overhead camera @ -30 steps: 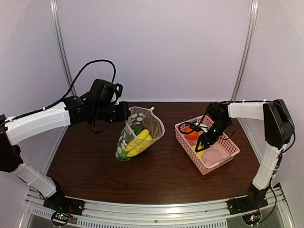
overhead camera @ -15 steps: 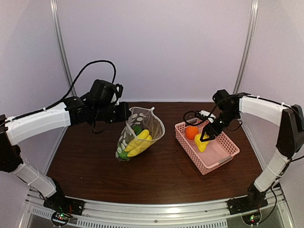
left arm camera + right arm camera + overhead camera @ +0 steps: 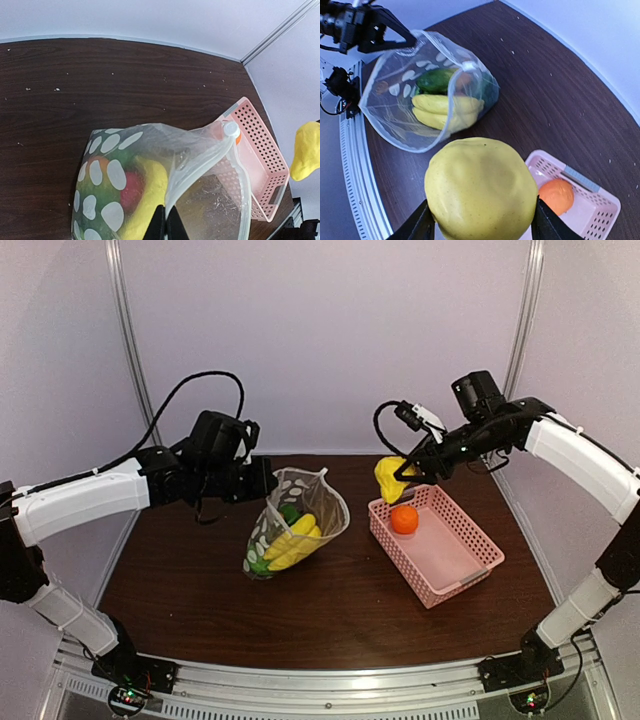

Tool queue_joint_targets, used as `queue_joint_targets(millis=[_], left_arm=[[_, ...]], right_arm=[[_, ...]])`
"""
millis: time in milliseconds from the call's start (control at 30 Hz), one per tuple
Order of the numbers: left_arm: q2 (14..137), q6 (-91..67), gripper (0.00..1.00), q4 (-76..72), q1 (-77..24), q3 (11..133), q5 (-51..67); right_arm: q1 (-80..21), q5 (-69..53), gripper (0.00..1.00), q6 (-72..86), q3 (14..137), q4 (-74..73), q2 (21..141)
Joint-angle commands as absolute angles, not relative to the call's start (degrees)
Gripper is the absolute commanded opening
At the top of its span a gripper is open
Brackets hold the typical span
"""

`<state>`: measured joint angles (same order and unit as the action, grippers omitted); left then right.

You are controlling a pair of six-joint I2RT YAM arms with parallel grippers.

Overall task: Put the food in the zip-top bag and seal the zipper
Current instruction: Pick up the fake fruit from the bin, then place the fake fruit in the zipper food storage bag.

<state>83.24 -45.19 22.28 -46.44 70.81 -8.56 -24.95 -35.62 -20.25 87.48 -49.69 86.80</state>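
My right gripper [image 3: 403, 472] is shut on a yellow bell pepper and holds it in the air above the far left corner of the pink basket [image 3: 470, 575]; the pepper fills the right wrist view [image 3: 481, 187]. My left gripper [image 3: 262, 476] is shut on the rim of the polka-dot zip-top bag [image 3: 297, 522], holding its mouth open and upright. Yellow bananas [image 3: 294, 539], green vegetables [image 3: 288, 511] and a red fruit [image 3: 131, 186] lie inside. The zipper strip [image 3: 200, 165] ends in a white slider tab [image 3: 230, 129]. An orange ball [image 3: 404, 519] sits in the basket.
The pink basket stands on the right half of the dark wooden table [image 3: 200, 580]. White walls and two metal corner posts [image 3: 130, 350] close off the back. A metal rail runs along the near edge.
My right gripper has lifted the pepper out of the basket and carried it up and left toward the bag. The orange ball stays in the basket. The left arm holds still.
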Motion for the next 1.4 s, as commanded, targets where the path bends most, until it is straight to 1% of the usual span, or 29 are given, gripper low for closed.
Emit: queue_joint_targets(millis=[0,167,333,500,633,933,1167,1267,1367], left_arm=[[82.43,-46.44,0.0,20.12,-45.97,70.19,-7.1],[82.88,-46.62,0.0,20.09,-45.97,71.0,-6.2],[82.88,-46.62,0.0,20.06,-45.97,71.47,-5.73],[83.2,-45.64,0.0,20.8,-45.97,72.72,-5.67],[83.32,-43.79,0.0,23.66,-45.97,74.87,-7.02],[81.65,-41.94,0.0,25.0,-45.97,75.01,-9.6],[81.8,-41.7,0.0,25.85,-45.97,75.37,-9.66],[81.91,-41.7,0.0,26.27,-45.94,75.32,-9.63],[81.91,-41.9,0.0,25.93,-45.97,75.32,-8.92]], right_arm=[[-29.53,-41.02,0.57,-15.26,90.47,-40.68,86.39],[-36.11,-38.29,0.57,-14.15,91.29,-34.61,87.94],[-40.67,-35.65,0.56,-14.48,93.29,-32.87,92.22],[-44.64,-31.82,0.57,-19.99,94.76,-31.16,96.44],[-47.45,-25.25,0.54,-26.08,94.44,-28.75,98.5],[-50.05,-17.76,0.54,-31.6,92.26,-19.63,101.58],[-50.51,-15.92,0.54,-35.42,89.39,-15.88,103.44],[-50.66,-16.02,0.56,-37.44,87.6,-14.48,103.73],[-51.06,-14.2,0.6,-38.55,86.78,-12.69,104.63]])
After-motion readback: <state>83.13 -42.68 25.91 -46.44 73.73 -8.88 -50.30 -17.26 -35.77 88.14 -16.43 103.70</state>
